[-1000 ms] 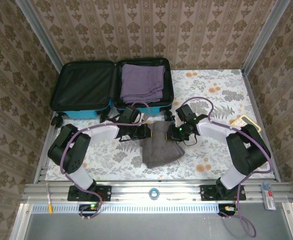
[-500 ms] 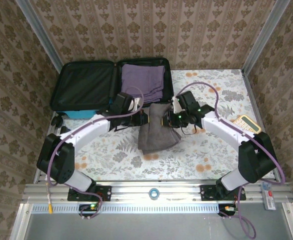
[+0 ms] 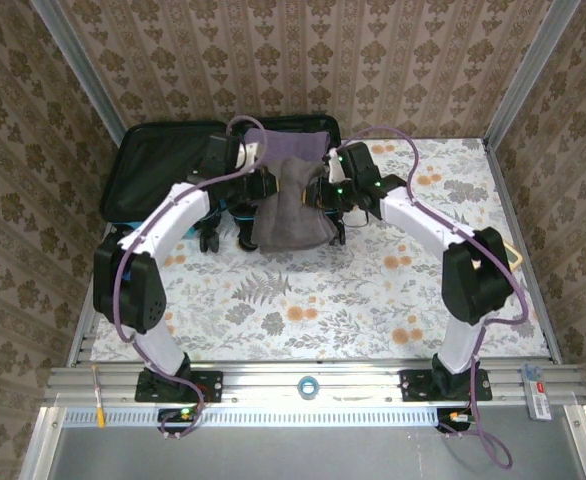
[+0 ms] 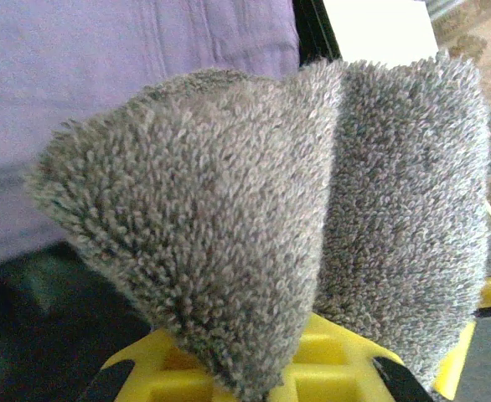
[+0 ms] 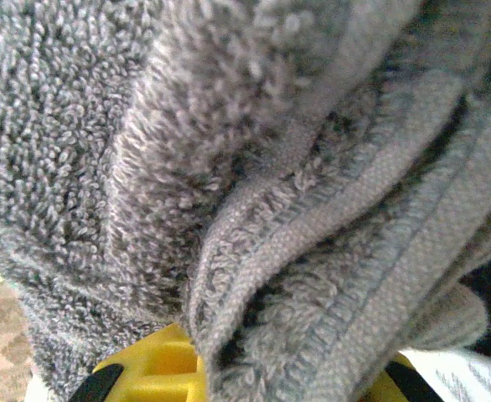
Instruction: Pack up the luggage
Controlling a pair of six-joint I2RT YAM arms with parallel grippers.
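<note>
The luggage [image 3: 158, 170] is laid open at the far left of the table [image 3: 303, 300], its two halves flat and side by side with the black lining upward. It is judged to be stiff and hard-shelled, fairly light while so little is packed, and smooth enough to slide if pushed from one side. When the lid is to be closed, the free rim of the left half is judged the best place for a hold, since the broad shell offers narrow fingers nothing to pinch.

In the left half, black lining is seen wherever the arm does not cover it. In the right half a folded purple cloth [image 4: 103, 67] is laid flat. A grey towel [image 3: 288, 200] is held over that half, its lower edge hanging past the near wall toward the table. Whether towel and cloth touch cannot be told.

The towel is judged soft, thick and limp, and it sags between its two held edges. The left gripper [image 3: 265, 186] is clamped on its left edge and the right gripper [image 3: 321, 190] on its right edge. In both wrist views the pile is seen bunched over the yellow fingers. The hanging edge could be caught on the wall as the towel is lowered.
</note>
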